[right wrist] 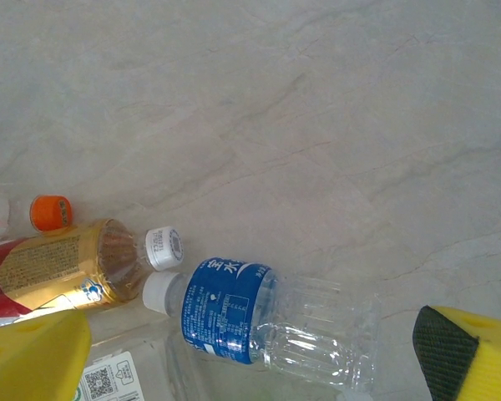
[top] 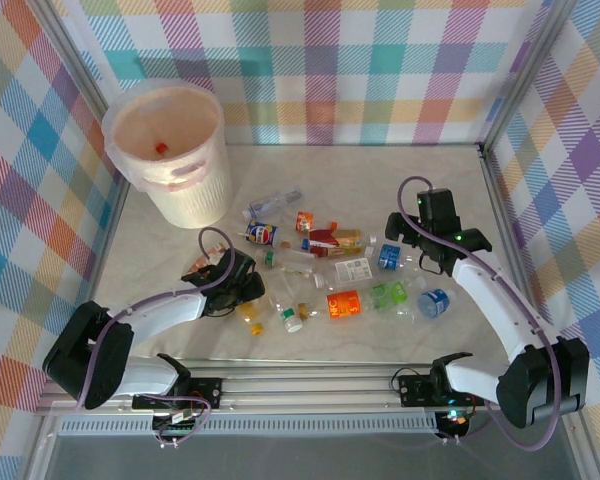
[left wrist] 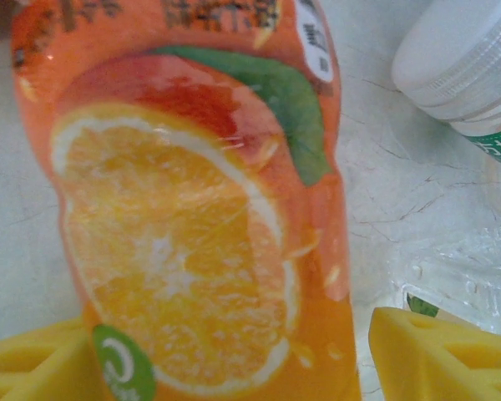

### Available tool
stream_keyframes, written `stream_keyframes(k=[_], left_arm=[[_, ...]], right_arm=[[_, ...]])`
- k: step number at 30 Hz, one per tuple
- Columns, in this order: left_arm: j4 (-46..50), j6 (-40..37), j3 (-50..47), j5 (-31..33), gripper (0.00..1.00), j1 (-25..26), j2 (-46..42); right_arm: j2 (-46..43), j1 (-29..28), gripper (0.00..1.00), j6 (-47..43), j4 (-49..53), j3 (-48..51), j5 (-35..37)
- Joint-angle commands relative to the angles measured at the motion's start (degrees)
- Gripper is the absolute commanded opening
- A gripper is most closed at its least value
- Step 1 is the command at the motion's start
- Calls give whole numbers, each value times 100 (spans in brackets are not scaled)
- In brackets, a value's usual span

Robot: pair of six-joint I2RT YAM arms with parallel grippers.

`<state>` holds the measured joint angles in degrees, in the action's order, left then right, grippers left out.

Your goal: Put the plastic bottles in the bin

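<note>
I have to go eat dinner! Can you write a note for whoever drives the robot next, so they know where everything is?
Left tool: jaws around the orange-label bottle; firm grip unclear.
Right tool: open, over the blue-label bottle.
Bin: far left corner, with a red-capped item inside.
Done: little, it seems.
Left: about a dozen bottles lie scattered on the table; all need binning.
</note>
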<state>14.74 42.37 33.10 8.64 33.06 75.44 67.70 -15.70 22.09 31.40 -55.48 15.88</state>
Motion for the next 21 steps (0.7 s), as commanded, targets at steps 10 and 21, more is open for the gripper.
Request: stream_keyframes(k=[10,21], left_arm=[[383,-35,137,-19,58,-45,-96],[1538,-126,958,-13,48,-36,-1083]], right_arm=[[33,-44,100,119,-5,38,34],[-42,-43,100,109,64,-57,110]])
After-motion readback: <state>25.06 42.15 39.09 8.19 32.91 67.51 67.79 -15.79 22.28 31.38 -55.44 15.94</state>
